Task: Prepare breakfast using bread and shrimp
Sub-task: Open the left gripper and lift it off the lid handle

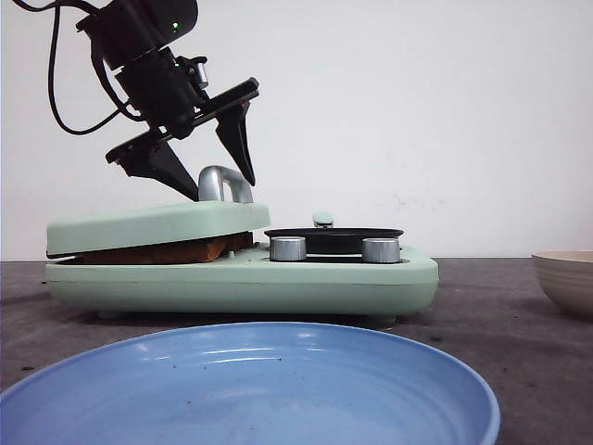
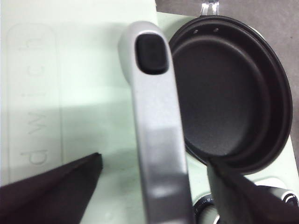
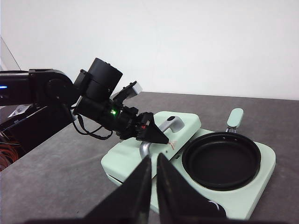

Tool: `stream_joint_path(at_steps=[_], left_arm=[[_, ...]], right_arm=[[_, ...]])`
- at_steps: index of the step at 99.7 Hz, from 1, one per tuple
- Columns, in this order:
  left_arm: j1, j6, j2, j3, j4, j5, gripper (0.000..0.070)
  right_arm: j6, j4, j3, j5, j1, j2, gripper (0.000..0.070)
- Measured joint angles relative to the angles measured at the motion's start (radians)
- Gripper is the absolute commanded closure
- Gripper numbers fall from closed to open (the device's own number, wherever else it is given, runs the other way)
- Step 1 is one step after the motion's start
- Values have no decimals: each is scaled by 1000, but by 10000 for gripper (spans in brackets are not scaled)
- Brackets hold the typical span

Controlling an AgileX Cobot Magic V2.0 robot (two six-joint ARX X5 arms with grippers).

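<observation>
Bread (image 1: 157, 252) shows only as a brown crust edge, pressed under the shut lid (image 1: 157, 225) of a mint-green breakfast maker (image 1: 278, 283). My left gripper (image 1: 222, 188) hangs open just above the lid's silver handle (image 1: 225, 181). In the left wrist view its gripper (image 2: 155, 161) has one dark finger on each side of the handle (image 2: 159, 130), neither touching it. My right gripper (image 3: 154, 156) is shut on nothing, held back from the maker (image 3: 140, 158) and above the table. No shrimp is in view.
An empty black pan (image 1: 334, 239) sits on the maker's right half, behind two silver knobs (image 1: 288, 248). A blue plate (image 1: 250, 385) lies at the table's front edge. A beige bowl (image 1: 567, 278) stands at the far right.
</observation>
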Motion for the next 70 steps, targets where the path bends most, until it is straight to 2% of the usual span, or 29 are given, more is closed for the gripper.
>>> stream_joint_path(at_steps=[19,34,41,47,52,65,70], left_arm=[[1,0,-34,17,-68,2,219],[-2,0,-142,20,-121,10,248],[-13,7,-201,31,-169,13,349],[-31,26,-252,33,-215,13,405],[-51,47,-290,33,-257,13,450],[-109,108,-380,33,-320,15,637],[-127,129,-419,33,-327,15,682]], right_arm=[[5,0,0,22,0,-1,691],[47,0,0,126,0,2,691],[71,0,0,190,0,5,691],[86,1,0,222,0,16,691],[95,1,0,236,0,32,691],[120,-5,0,253,-8,89,691],[133,-8,0,263,-16,114,691]])
